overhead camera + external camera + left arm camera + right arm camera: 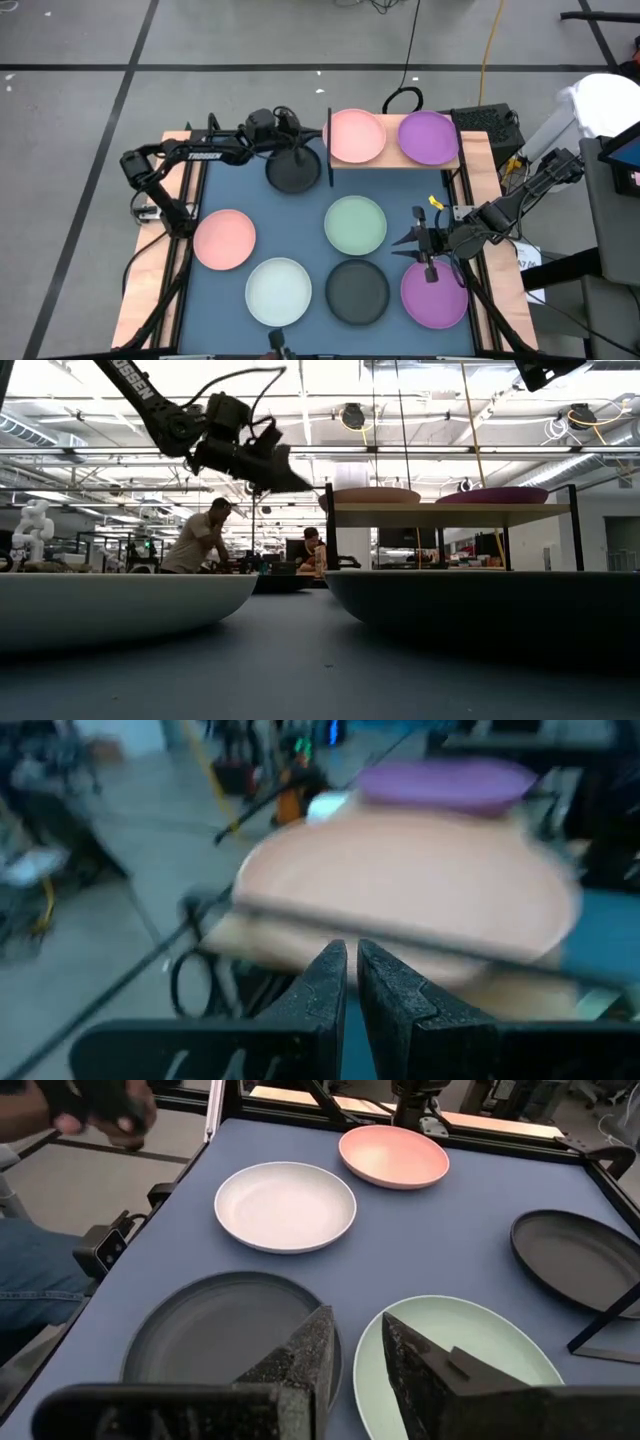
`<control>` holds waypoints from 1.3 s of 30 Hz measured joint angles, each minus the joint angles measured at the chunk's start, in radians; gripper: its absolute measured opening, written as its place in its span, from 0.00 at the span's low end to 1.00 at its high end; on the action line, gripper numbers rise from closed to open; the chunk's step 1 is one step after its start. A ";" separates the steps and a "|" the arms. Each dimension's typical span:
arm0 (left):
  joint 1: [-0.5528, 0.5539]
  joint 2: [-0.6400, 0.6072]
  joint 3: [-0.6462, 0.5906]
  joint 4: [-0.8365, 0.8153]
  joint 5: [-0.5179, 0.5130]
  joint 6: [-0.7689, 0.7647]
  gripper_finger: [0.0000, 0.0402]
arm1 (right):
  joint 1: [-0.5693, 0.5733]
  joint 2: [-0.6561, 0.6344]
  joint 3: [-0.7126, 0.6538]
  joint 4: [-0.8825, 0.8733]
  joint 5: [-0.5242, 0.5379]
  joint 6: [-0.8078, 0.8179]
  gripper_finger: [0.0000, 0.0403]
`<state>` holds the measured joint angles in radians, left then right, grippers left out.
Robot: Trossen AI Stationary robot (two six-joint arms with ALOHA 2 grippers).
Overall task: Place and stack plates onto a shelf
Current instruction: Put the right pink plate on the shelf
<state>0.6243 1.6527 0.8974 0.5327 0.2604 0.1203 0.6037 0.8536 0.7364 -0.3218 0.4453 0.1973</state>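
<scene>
Dark grey plate (293, 172) lies flat well below the left gripper's (352, 948) fingers, close beside the shelf (395, 164). Those fingers are almost closed and hold nothing. If they go down like that, they could miss the rim. They could also push the plate into the shelf and shake the pink plate (410, 890) just ahead of them. The right gripper (352, 1320) waits, fingers a little apart, empty.

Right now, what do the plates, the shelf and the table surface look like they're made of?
The plates, like the whitish plate, look like matte plastic or melamine: even colour, soft sheen, thin raised rims; ceramic can't be ruled out. The shelf appears to be a light, unfinished wood board on thin dark metal legs. The table surface looks like a dull blue mat with no glare; whether it is fabric or rubber I cannot tell.
</scene>
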 joint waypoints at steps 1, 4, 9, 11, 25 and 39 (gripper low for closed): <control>0.010 0.009 0.000 -0.009 0.000 -0.001 0.09 | 0.000 0.000 0.000 0.000 0.000 0.002 0.18; 0.028 0.040 -0.011 -0.007 0.014 -0.023 0.09 | 0.000 0.000 0.000 0.000 0.000 0.003 0.18; 0.005 0.090 -0.009 0.083 0.052 -0.045 0.09 | 0.000 0.000 0.000 0.003 0.000 0.000 0.18; -0.006 0.101 -0.010 0.110 0.054 -0.044 0.09 | 0.000 0.000 0.000 0.003 0.001 0.000 0.18; -0.037 0.102 -0.009 0.168 0.047 -0.054 0.09 | 0.000 0.000 0.000 0.004 0.003 -0.012 0.18; 0.010 0.103 -0.009 0.162 0.041 -0.063 0.09 | -0.001 0.000 0.000 0.011 0.004 -0.027 0.18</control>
<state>0.6341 1.7560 0.8883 0.6943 0.3009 0.0576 0.6029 0.8536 0.7364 -0.3107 0.4488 0.1707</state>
